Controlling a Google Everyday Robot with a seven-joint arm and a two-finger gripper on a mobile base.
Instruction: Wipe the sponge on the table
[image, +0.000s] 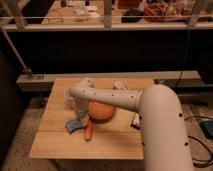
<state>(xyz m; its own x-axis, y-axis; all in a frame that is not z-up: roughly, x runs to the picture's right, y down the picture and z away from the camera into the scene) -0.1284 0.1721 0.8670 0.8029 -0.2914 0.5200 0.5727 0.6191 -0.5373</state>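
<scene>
**Gripper over the sponge, bowl crowding in**

Your gripper (80, 113) hung just above the sponge (73, 125), which lay left of centre on the table (55, 142). I couldn't tell whether it was open or closed. An orange bowl (101, 111) sat close on the right, with a carrot stick (88, 131) just beside the sponge. Your arm (160, 125) covered the table's right side. A grey ledge (40, 80) ran behind, and cables (197, 145) lay on the speckled floor.
</scene>
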